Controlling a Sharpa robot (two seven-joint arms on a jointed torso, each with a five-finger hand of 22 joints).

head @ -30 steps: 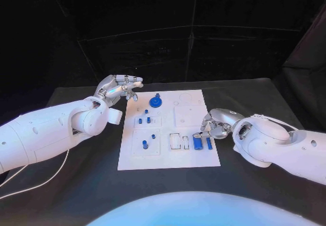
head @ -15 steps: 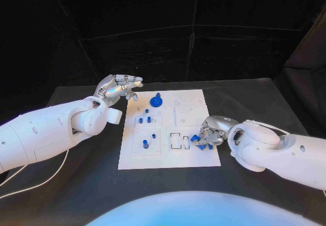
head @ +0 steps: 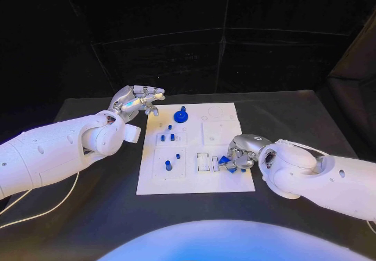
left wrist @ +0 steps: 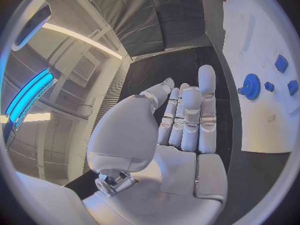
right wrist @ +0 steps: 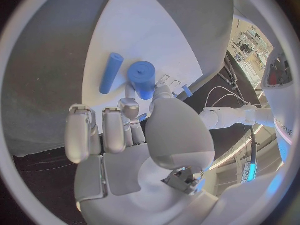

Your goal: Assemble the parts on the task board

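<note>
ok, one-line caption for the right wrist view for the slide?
Right hand close to a thick blue cylinder over the white board, a thinner blue rod lying beside it.

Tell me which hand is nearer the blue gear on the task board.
Left. The left hand hovers just beside the blue gear, off the task board's far-left corner. The right hand is nearer the robot, over the board's right edge.

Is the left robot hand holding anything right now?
No. The left robot hand is empty, fingers extended together in its wrist view, beside the task board.
</note>
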